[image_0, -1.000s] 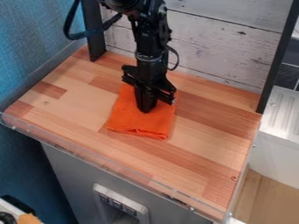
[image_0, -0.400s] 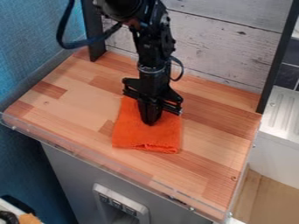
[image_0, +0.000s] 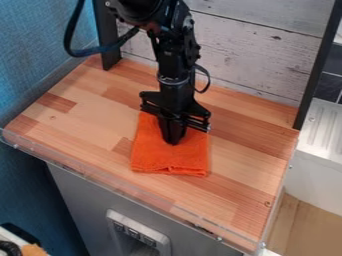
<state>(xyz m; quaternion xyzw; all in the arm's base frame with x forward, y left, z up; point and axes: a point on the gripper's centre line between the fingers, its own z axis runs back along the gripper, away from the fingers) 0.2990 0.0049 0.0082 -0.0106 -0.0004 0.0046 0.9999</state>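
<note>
At the left, a textured blue wall (image_0: 33, 55) is seen beside the wood-block counter (image_0: 73, 127). Near the counter's middle, an orange, roughly rectangular fabric cloth (image_0: 167, 159) is laid flat, its far part covered by the black two-finger claw (image_0: 173, 142). The claw is pointed down and clenched, its tips set against the cloth; whether any fabric is pinched cannot be told. The far side is backed by whitewashed wooden planks (image_0: 257, 60). At the right, a ridged, pale metal surface (image_0: 324, 127) is seen.

Bright orange cloth (image_0: 170, 159), pinkish-tan patchwork wood tabletop (image_0: 80, 117), black pincer (image_0: 174, 143), mottled blue wall (image_0: 33, 45)
</note>
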